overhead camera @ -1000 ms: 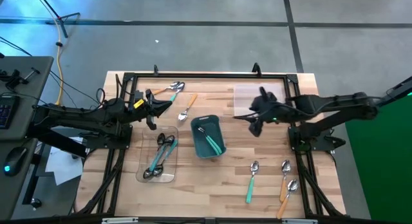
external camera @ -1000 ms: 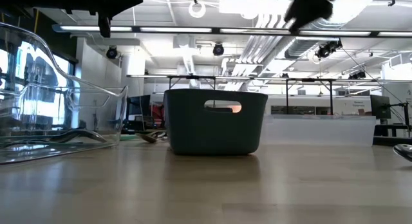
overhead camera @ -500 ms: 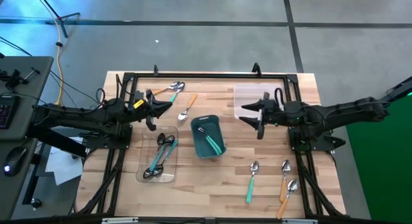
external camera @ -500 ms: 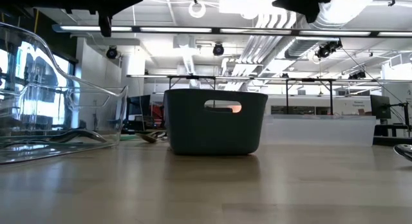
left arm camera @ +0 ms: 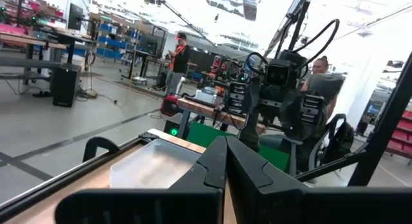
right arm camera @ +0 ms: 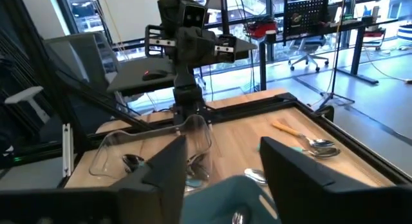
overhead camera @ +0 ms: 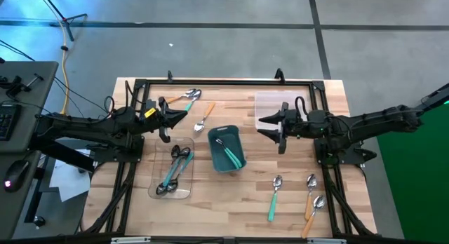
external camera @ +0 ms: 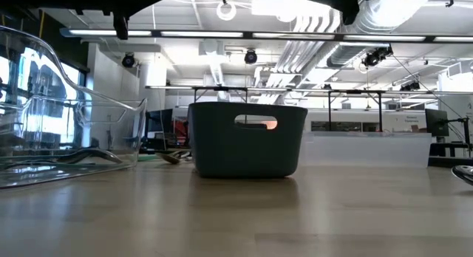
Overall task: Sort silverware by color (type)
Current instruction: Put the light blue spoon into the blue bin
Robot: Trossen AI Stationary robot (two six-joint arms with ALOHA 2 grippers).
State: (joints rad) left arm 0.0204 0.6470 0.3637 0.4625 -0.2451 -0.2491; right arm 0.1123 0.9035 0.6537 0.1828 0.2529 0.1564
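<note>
The silverware lies in groups. Two spoons (overhead camera: pixel 189 97) and an orange-handled one (overhead camera: pixel 203 118) lie at the far left. Dark and teal spoons lie in a clear tray (overhead camera: pixel 160 193), and teal ones in the teal bin (overhead camera: pixel 226 147). A teal-handled spoon (overhead camera: pixel 273 199) and two orange-handled spoons (overhead camera: pixel 311 202) lie near the right front. My left gripper (overhead camera: pixel 186 116) hangs shut above the far left, holding nothing. My right gripper (overhead camera: pixel 263 127) stands open and level, right of the bin, above the table, with nothing between its fingers (right arm camera: pixel 168 169).
A second clear tray (overhead camera: pixel 272 104) sits at the far right, just beyond my right gripper. A black frame (overhead camera: pixel 224 81) runs round the table's edges. Bare wood lies between the bin and the front-right spoons. A person (left arm camera: pixel 178 56) stands in the room far behind.
My right gripper has tipped up from pointing downward to level, its fingers now pointing toward the table's left, and it has risen slightly. The spoons, bin and trays lie as before.
</note>
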